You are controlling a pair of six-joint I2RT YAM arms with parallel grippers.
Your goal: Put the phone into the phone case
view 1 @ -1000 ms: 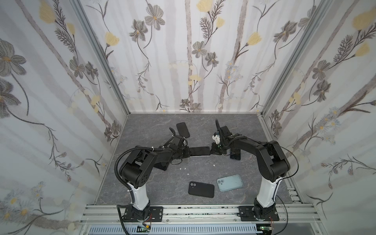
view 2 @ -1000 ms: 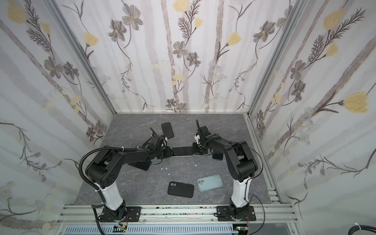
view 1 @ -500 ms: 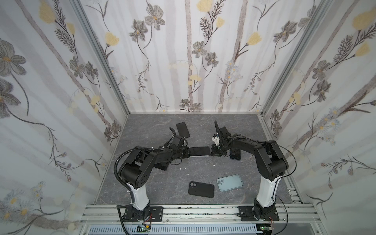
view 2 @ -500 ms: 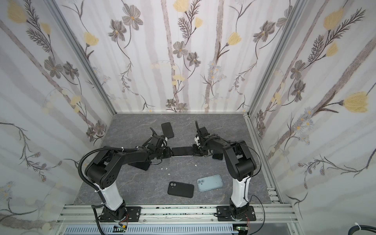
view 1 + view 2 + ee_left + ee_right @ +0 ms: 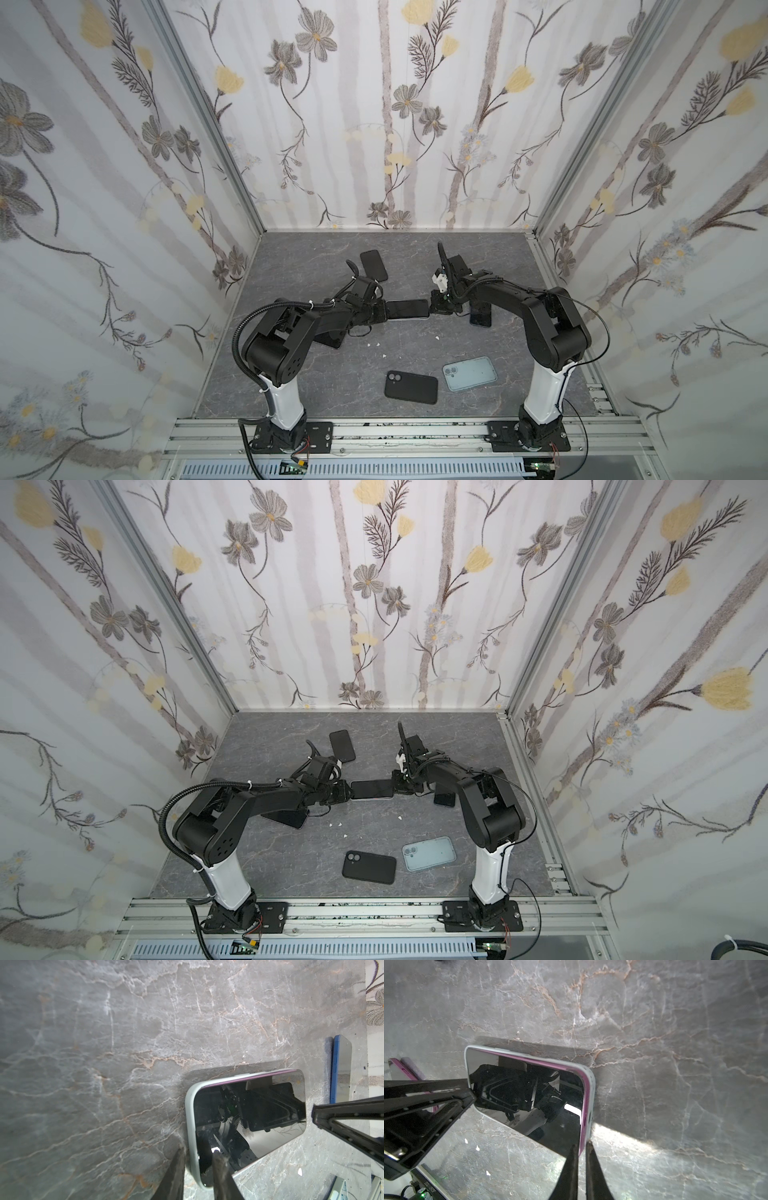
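Note:
A phone [image 5: 407, 309] [image 5: 372, 789] with a dark screen and a pink edge lies screen up in a pale grey phone case [image 5: 190, 1126] [image 5: 592, 1093] at mid-table, between my two grippers. The pink edge [image 5: 586, 1095] stands proud of the case rim along one long side and at the end near the right gripper. My left gripper [image 5: 384, 316] [image 5: 198, 1151] is shut on one end, one finger outside the case's end and one on the screen. At the opposite end my right gripper [image 5: 432, 307] [image 5: 581, 1144] is shut on the phone's pink edge and the case rim.
A black case [image 5: 410, 387] and a pale blue phone [image 5: 469, 373] lie back up near the front. A black phone [image 5: 373, 265] lies at the back, with dark phones under the right arm [image 5: 480, 318] and left arm [image 5: 328, 338]. White crumbs [image 5: 376, 344] dot the table.
My right wrist has hardly moved. The phone and the left arm have stayed where they were.

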